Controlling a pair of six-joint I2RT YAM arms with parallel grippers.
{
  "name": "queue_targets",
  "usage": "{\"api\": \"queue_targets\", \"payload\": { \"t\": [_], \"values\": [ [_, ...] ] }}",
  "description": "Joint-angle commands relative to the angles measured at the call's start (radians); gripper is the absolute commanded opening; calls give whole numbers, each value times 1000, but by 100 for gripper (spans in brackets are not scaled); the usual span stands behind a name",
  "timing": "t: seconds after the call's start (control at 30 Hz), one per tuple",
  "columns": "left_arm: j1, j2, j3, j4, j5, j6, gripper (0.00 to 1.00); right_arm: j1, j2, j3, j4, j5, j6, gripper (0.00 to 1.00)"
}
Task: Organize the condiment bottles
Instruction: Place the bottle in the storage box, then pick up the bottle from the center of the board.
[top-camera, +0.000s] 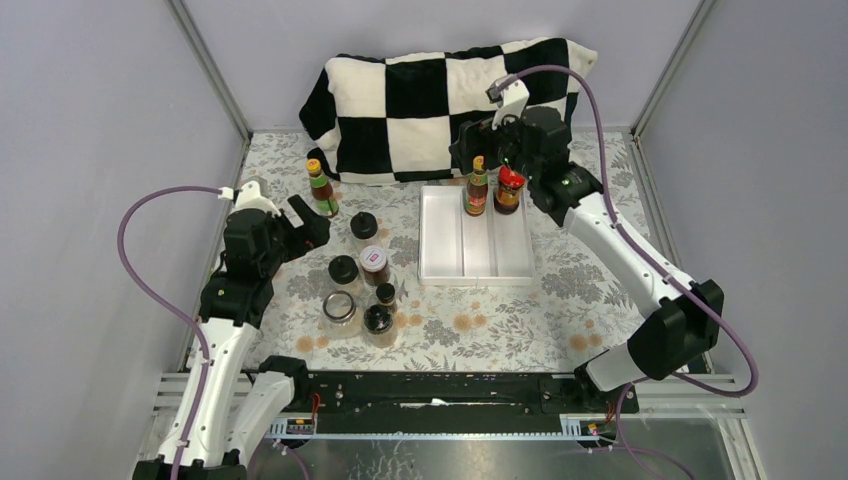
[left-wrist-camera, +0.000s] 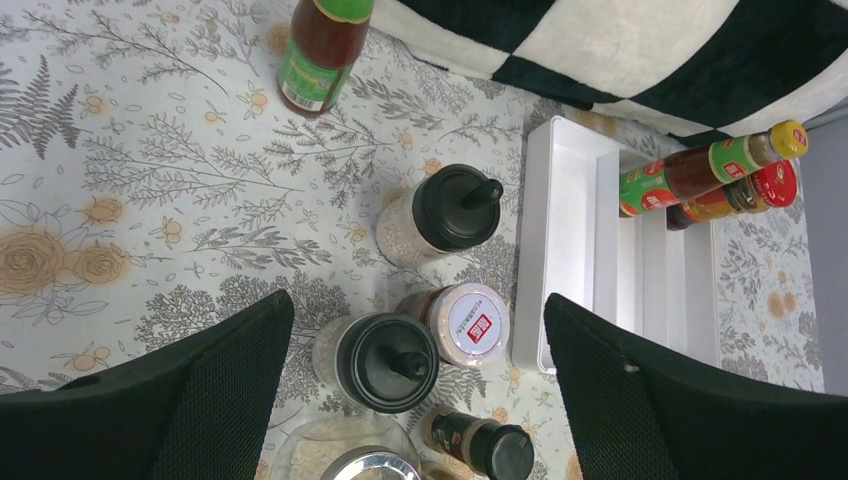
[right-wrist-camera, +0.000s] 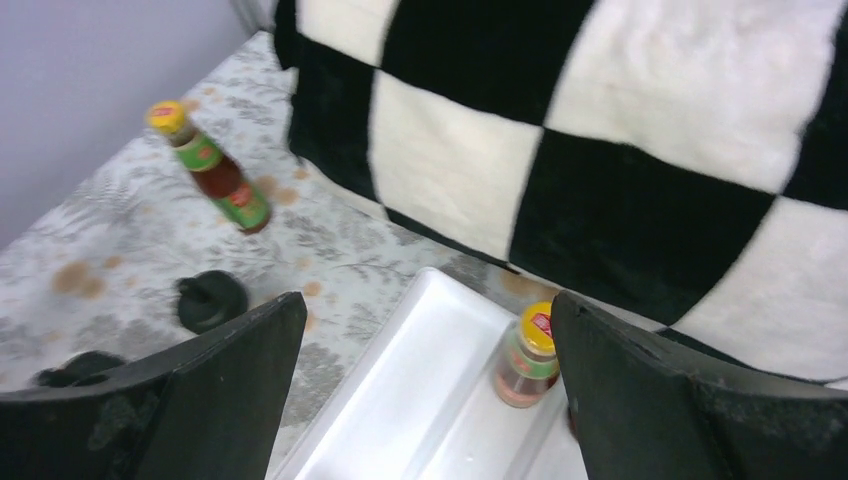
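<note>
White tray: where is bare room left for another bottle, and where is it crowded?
The left lane of the white tray is wholly bare; the rest is free nearward of the yellow-capped bottle and red-lidded jar. Crowded: the jar cluster left of it.

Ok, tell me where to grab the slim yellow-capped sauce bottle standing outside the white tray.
Probably take the sauce bottle at its labelled body, from the near side with the left gripper: it stands upright and alone, with the checked pillow close behind.

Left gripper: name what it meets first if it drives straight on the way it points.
Probably the nearer black-capped spice jar, framed by the open left gripper; depth is unclear, and the white-lidded jar stands beside it.
</note>
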Motion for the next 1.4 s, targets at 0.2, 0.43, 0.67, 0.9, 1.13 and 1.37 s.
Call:
{"api": "queue_targets", "payload": {
  "t": [0.2,0.43,0.67,0.9,1.13,1.37],
  "values": [
    [17,-90,-13,45,-74,19,99,11,13,217,-310,-308,210,100],
    [20,-123,-9,45,-80,29,99,12,105,266,-289,-438,323,100],
    [43,-134,-13,48,-47,37,99,15,325,578,-470,-601,364,100],
    [51,-132,-15,52,-31,37,99,52,387,681,-447,-716,382,100],
    [57,-123,-19,51,-21,38,99,188,659,1135,-859,-448,15,100],
    [57,-116,-28,46,-18,39,99,199,713,1081,-740,-311,-67,100]
  ]
}}
